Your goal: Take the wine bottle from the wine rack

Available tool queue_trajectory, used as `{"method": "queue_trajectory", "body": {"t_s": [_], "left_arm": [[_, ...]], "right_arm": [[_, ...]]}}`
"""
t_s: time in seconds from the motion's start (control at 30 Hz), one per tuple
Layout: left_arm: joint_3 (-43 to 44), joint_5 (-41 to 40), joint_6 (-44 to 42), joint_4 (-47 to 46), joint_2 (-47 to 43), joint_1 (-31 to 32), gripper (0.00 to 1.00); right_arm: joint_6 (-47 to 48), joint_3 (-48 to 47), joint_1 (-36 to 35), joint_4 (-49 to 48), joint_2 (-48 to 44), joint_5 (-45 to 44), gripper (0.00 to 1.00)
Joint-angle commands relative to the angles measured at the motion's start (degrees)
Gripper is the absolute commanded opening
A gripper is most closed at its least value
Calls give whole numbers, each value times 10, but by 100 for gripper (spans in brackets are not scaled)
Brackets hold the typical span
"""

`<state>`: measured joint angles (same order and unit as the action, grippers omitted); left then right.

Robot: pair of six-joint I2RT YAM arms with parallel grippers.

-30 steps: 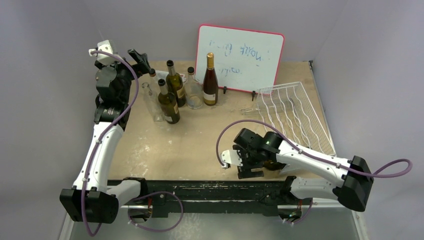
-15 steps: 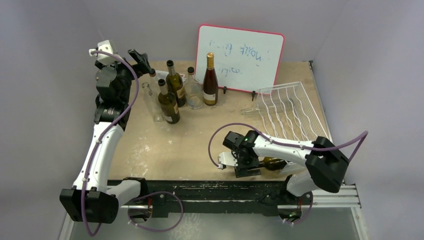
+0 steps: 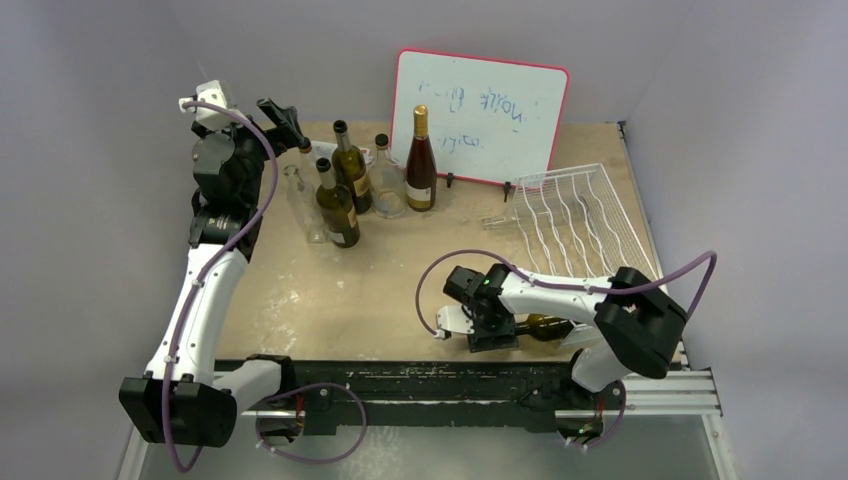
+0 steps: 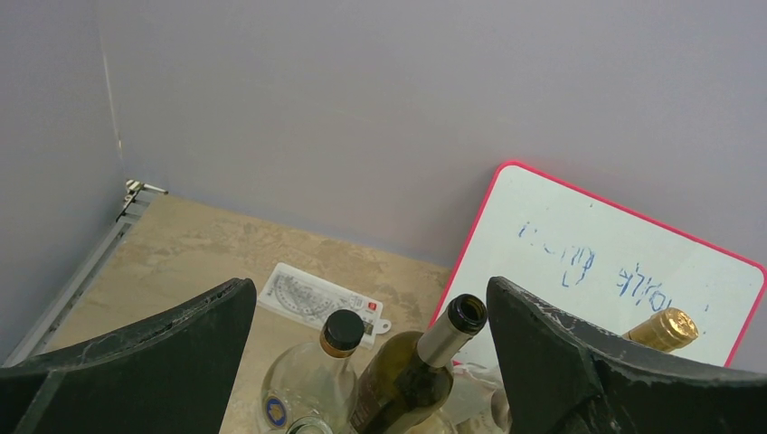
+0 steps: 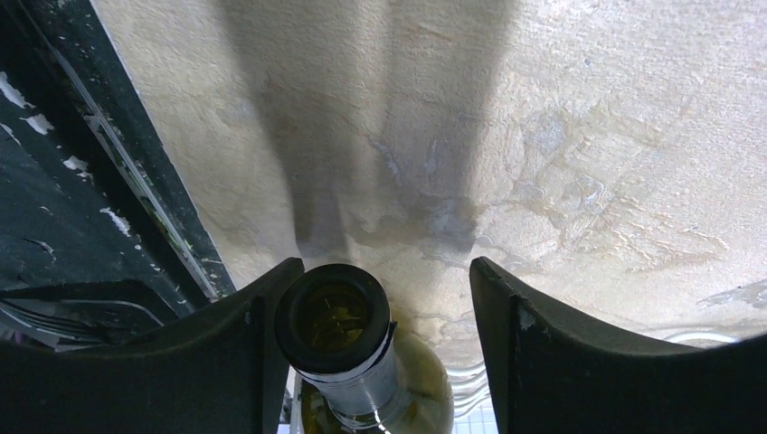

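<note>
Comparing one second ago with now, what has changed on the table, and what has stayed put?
The right arm swung its elbow in from the far right toward its base, and its wrist shifted slightly left. The right gripper straddles the lying wine bottle at the neck, not clamped. The left arm, standing bottles, whiteboard and wine rack stayed put.

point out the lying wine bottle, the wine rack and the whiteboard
wine bottle (image 5: 332, 316), right wrist view, open mouth
wine rack (image 3: 590, 235), top external view, wavy wire rows
whiteboard (image 3: 480, 115), top external view, middle of white face
</note>
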<state>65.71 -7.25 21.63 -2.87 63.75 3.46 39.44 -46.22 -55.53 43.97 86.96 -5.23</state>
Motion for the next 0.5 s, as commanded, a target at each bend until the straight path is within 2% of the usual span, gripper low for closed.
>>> {"method": "queue_trajectory", "body": {"t_s": [0.0,0.1,0.3,0.47], "left_arm": [[15,12,7,-26,-5,3,99],[14,12,9,-26,-4,3,99],[13,11,9,-27,-5,5,99],[14,12,9,-26,-6,5,99]], "right_arm": [[-2,-5,1,4,1,13,69],[-1,-8,0,7,3,16,65],[0,-33,1,10,16,35,45],[2,-47,0,9,19,41,38]]}}
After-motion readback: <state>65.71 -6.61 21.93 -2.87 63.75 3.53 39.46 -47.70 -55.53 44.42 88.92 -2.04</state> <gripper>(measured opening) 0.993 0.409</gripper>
